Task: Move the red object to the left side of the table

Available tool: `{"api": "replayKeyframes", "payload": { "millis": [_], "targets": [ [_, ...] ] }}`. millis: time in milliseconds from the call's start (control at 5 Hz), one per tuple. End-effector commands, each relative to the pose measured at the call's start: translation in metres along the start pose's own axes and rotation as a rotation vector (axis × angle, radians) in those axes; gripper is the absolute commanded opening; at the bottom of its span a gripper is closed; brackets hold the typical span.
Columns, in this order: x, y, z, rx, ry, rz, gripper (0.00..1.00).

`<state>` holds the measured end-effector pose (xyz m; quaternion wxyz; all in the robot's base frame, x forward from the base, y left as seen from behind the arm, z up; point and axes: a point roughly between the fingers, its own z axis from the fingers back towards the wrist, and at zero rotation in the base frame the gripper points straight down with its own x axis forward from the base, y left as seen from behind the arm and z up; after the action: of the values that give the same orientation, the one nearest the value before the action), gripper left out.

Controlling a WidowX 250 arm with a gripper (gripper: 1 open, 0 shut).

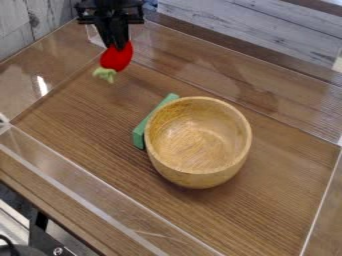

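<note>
The black gripper (114,42) pointed straight down at about eleven o'clock of the table (267,190), and its fingers pinched the red object (116,57) from above. The small red fruit hung between them — its green leafy stub stuck out at the lower left. The wooden bowl (198,141) stood well apart, near the centre, and the flat green block (150,121) lay touching it at nine o'clock.

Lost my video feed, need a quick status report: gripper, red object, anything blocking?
Gripper shut on the red object, carried above the table. Wooden bowl and green block sit apart from it. Nothing in the way.
</note>
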<state>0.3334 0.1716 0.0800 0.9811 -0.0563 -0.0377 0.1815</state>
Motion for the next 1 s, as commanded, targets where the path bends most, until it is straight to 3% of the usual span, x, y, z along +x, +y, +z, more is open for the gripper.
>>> {"api": "replayKeyframes", "payload": {
  "millis": [0, 400, 800],
  "targets": [
    [0.011, -0.002, 0.013, 0.015, -0.053, -0.024, 0.0],
    [0.011, 0.007, 0.0, -0.01, -0.029, -0.065, 0.0],
    [0.007, 0.02, 0.021, -0.059, 0.001, -0.127, 0.0]
  ]
}}
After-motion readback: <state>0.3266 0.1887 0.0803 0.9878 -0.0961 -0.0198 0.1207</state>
